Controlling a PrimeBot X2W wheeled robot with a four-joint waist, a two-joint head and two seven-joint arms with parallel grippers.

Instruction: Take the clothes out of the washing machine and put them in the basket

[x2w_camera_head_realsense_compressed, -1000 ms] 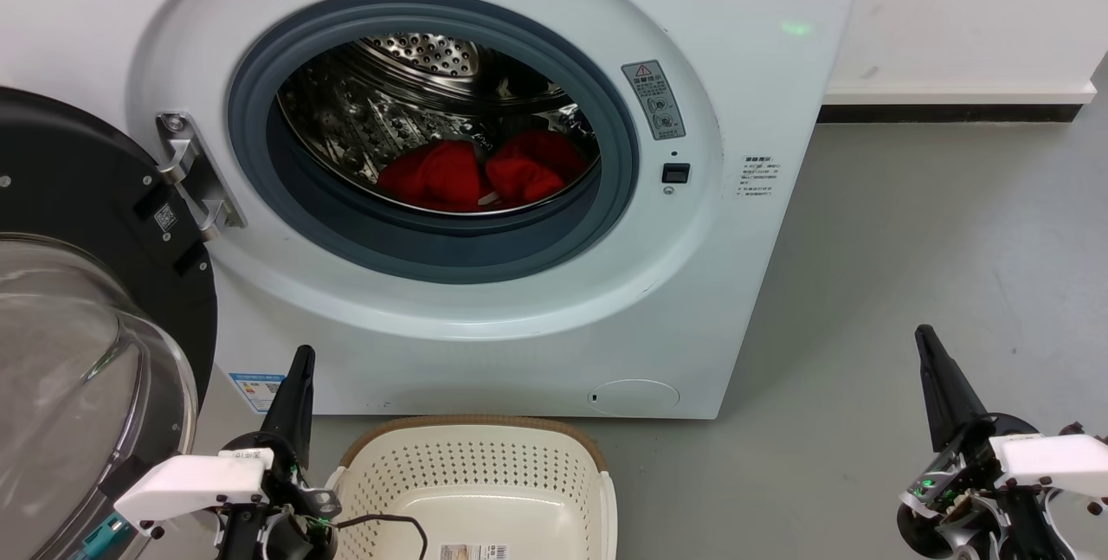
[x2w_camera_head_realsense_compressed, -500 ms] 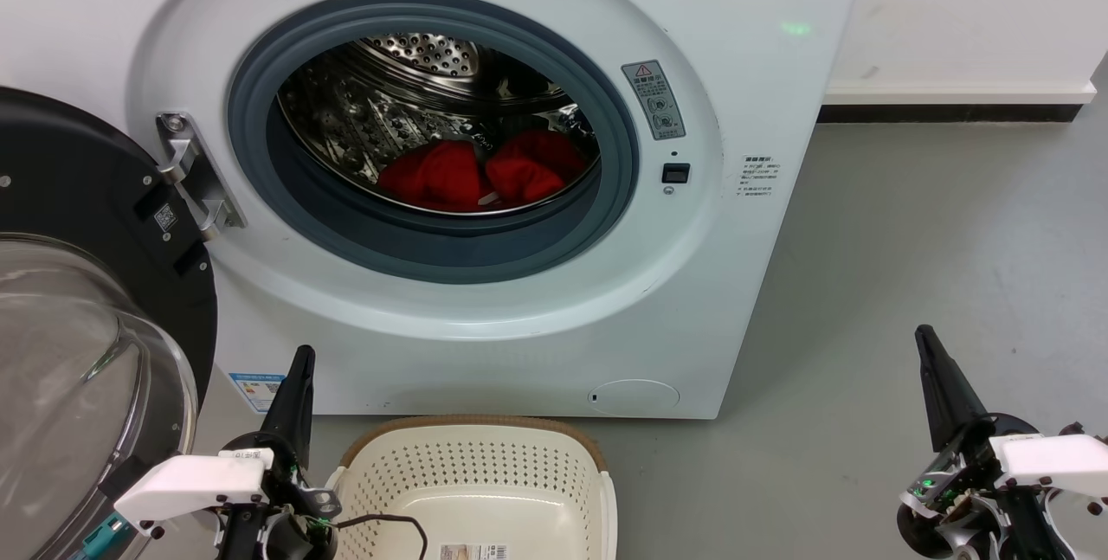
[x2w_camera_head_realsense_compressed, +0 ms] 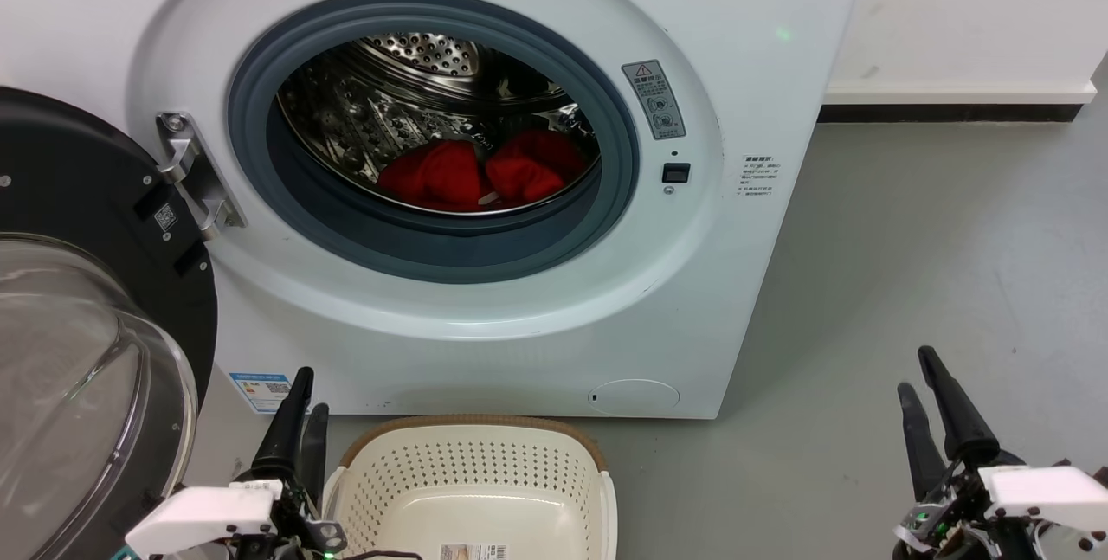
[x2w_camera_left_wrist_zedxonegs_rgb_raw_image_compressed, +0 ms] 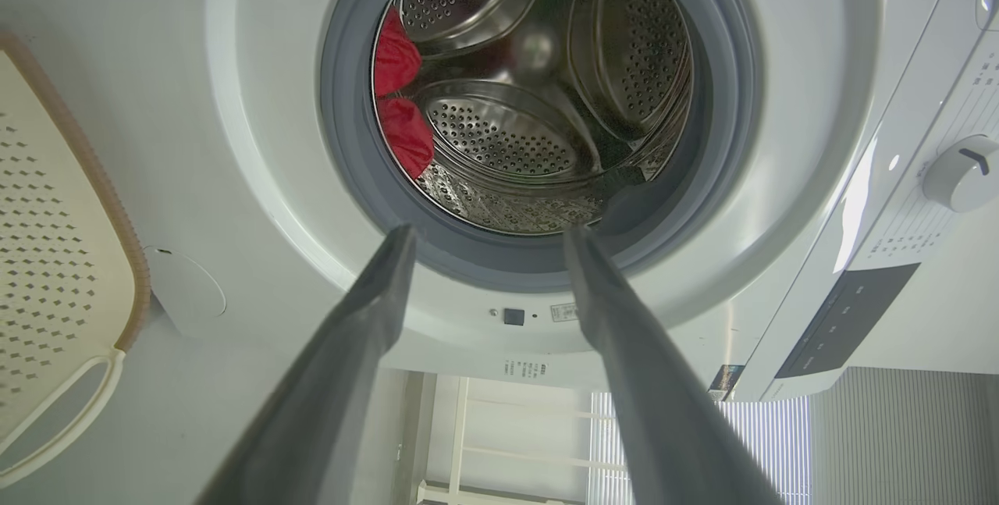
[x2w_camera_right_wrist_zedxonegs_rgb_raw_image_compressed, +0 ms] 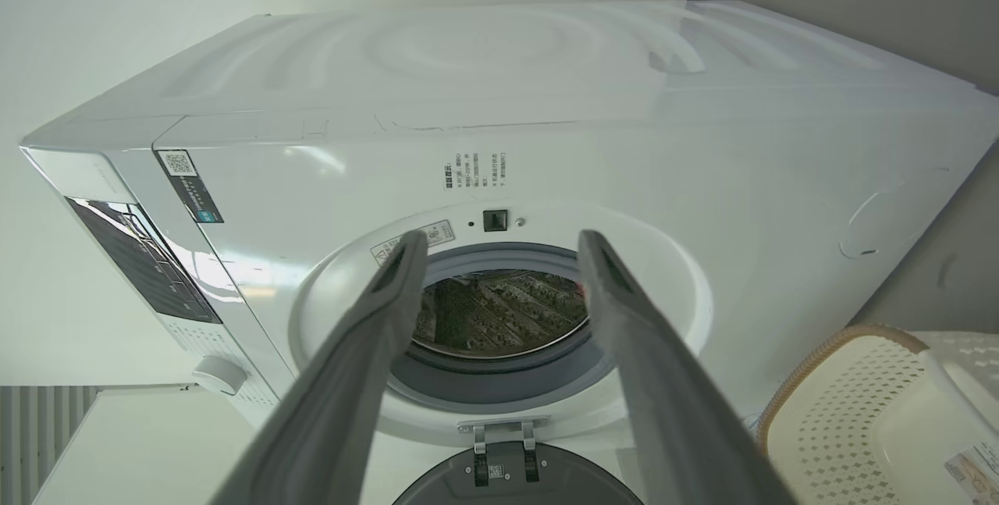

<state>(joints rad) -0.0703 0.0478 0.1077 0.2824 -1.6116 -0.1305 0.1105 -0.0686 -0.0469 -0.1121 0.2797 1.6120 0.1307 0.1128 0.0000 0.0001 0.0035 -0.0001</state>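
Head view, washing machine [x2w_camera_head_realsense_compressed: 736,67] facing camera, clothes [x2w_camera_head_realsense_compressed: 485,172] side by side inside

Near half of basket [x2w_camera_head_realsense_compressed: 472,423] off-frame

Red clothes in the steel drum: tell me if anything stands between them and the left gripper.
Nothing visible does. The bright red fabric clothes lie inside the open grey-rimmed porthole. The black-framed glass door is swung aside at left, and the open left gripper sits below, fingers toward the opening.
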